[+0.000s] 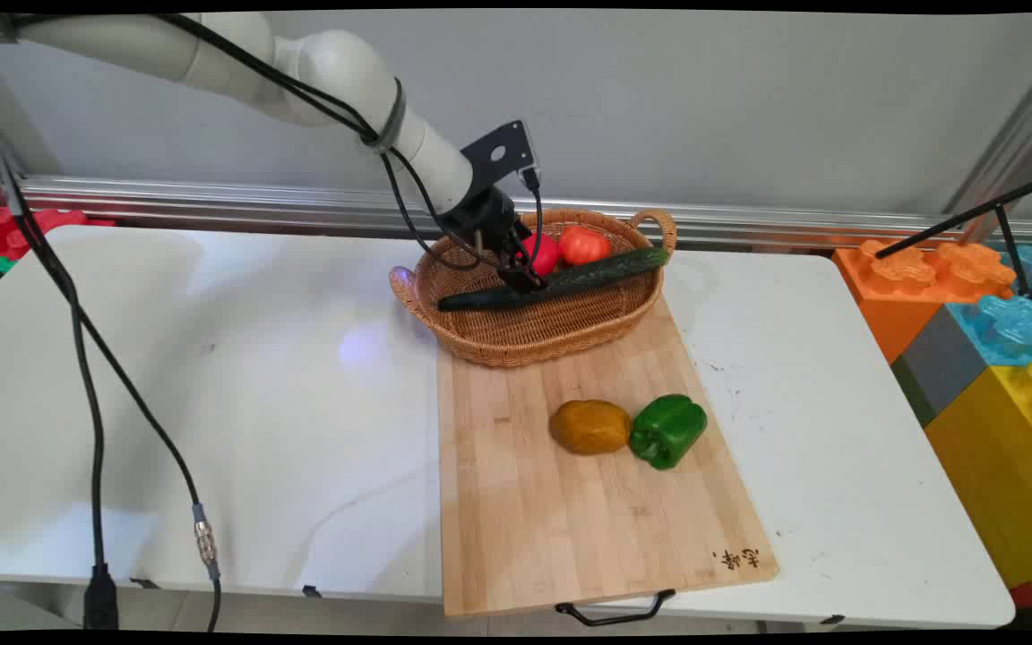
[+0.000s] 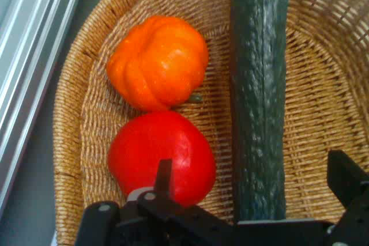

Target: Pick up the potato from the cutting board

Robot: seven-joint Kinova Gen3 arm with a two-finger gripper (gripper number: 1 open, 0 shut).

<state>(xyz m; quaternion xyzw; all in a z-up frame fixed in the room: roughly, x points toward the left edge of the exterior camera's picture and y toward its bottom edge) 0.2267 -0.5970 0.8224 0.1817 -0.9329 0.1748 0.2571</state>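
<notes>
Cucumber [image 2: 258,90] is the thing here, lying long-ways across the wicker basket [image 1: 516,336], one end propped on the rim. The hand [image 2: 248,200] is down inside the basket, fingers spread wide either side of the cucumber's middle, not closed on it. Looks stiff, smooth, probably slippery and light, so mid-length seems the sane spot. Beyond it in the basket: red tomato [image 2: 162,156], orange tomato [image 2: 158,61].
</notes>
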